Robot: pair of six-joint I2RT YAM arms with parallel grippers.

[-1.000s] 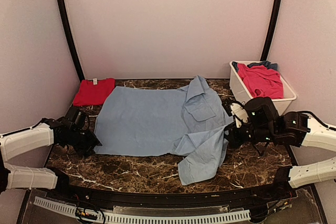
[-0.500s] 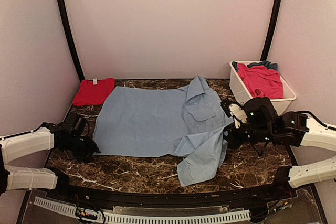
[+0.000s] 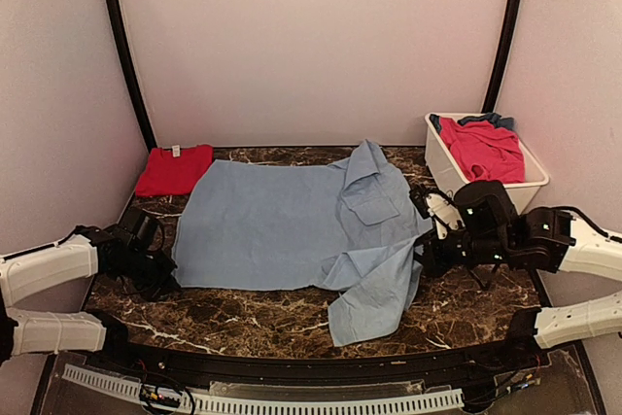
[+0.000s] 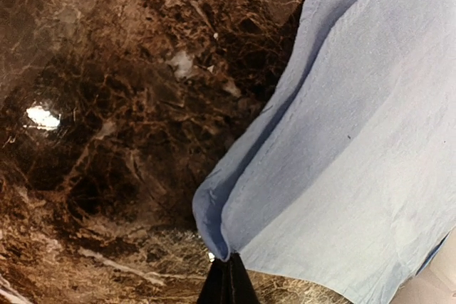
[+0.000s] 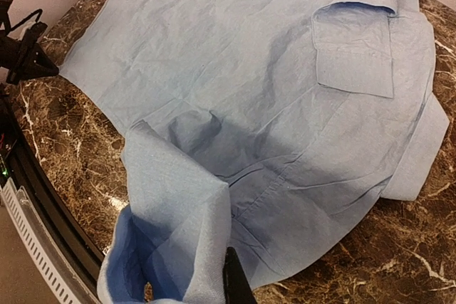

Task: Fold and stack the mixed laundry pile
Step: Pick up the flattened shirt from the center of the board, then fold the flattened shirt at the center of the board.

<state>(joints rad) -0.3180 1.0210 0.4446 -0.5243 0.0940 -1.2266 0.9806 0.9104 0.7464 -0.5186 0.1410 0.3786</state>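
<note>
1. Light-blue cloth fills the middle of the scene: the light-blue shirt (image 3: 282, 225) lies spread out on the dark marble table (image 3: 272, 323).
2. Its collar (image 3: 364, 157) and chest pocket (image 3: 372, 209) sit toward the right. One sleeve (image 3: 367, 303) trails down toward the near edge.
3. Down at the shirt's near-left corner, the left gripper (image 4: 228, 282) is low over the marble with its jaws clenched together. The wrist view shows the hem corner curling up into the tips, so it is pinching the shirt right at that corner.
4. Over on the right, the right gripper (image 5: 234, 277) is tucked against the shirt's right side, near where the trailing sleeve begins. Its jaws are squeezed tight on the fabric there. A fold of blue cloth stands up around the finger and casts a shadow on the flat panel behind it.
5. Between the two grips, most of the shirt rests flat on the table, lightly creased.
6. Far left, a folded red garment (image 3: 173, 170) sits at the back of the table, just beside the shirt's far-left corner.
7. Far right, a white tub (image 3: 439, 170) stands near the collar, clear of the shirt. A pink-red garment (image 3: 483, 150) is heaped inside, with a dark blue piece (image 3: 491, 121) showing at the back rim.
</note>
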